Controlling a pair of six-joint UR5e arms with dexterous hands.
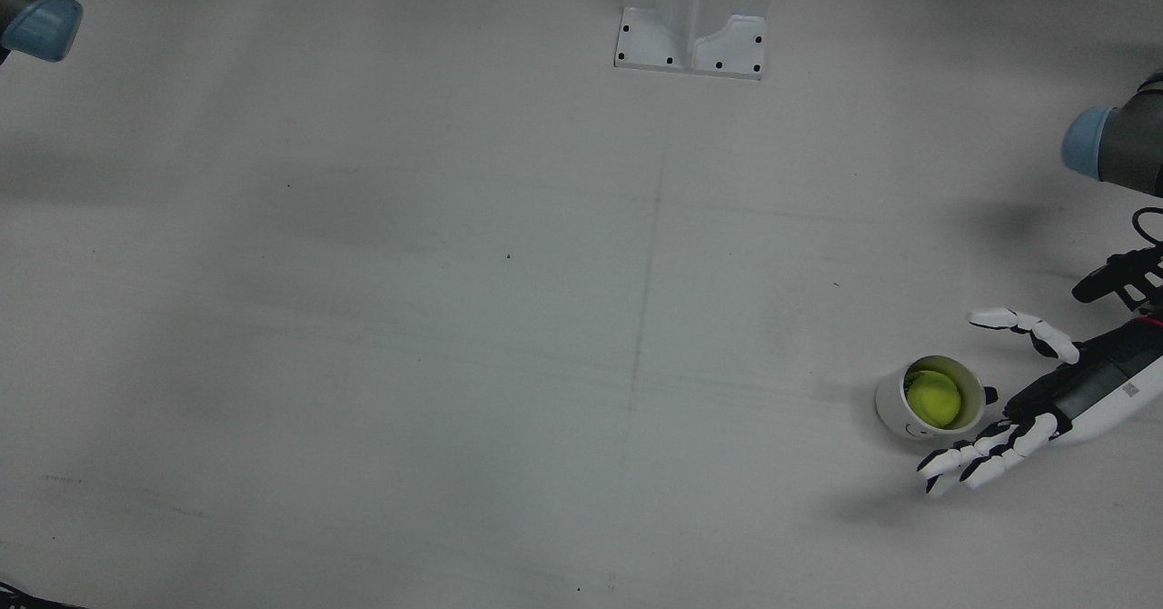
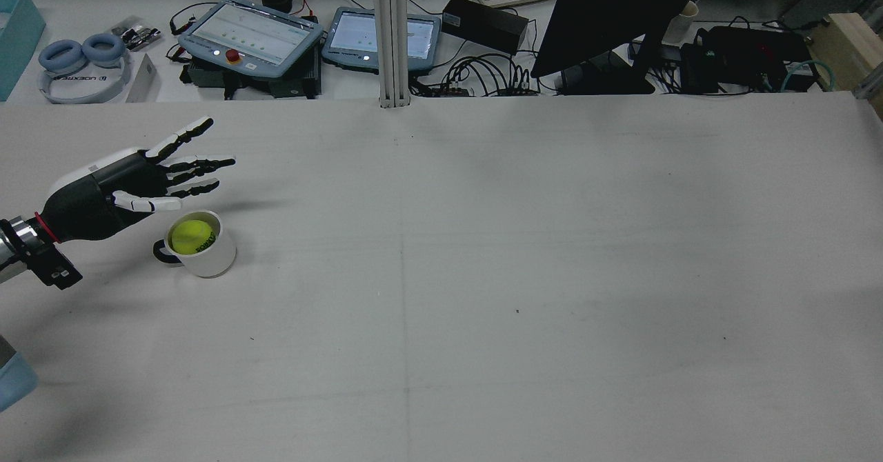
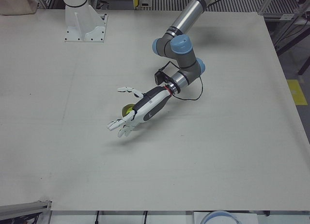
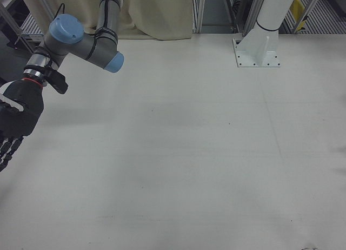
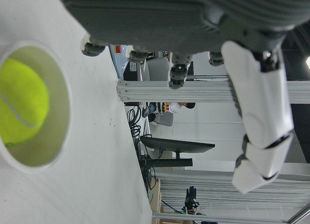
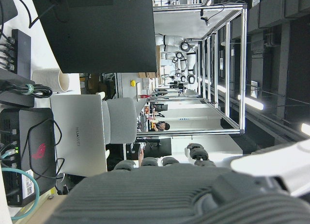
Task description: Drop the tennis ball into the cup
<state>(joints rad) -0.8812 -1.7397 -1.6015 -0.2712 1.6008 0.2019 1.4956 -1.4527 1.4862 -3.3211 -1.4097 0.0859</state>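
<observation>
A yellow-green tennis ball [image 1: 934, 398] lies inside a white cup [image 1: 893, 411] with a dark handle, standing upright on the table. The ball [image 2: 192, 236] and cup [image 2: 209, 260] also show in the rear view at the far left. My left hand [image 1: 1045, 400] is open and empty, with fingers spread on either side of the cup, just above and beside it; it also shows in the rear view [image 2: 131, 183]. The left hand view shows the ball [image 5: 22, 100] in the cup [image 5: 65, 122] below my palm. My right hand [image 4: 16, 120] hangs open and empty, far from the cup.
A white pedestal [image 1: 695, 18] stands at the table's robot side. Beyond the table's far edge in the rear view are teach pendants [image 2: 252, 34], a black monitor [image 2: 614, 14], cables and headphones [image 2: 79, 58]. My right arm's elbow [image 1: 41, 23] is at the table's corner.
</observation>
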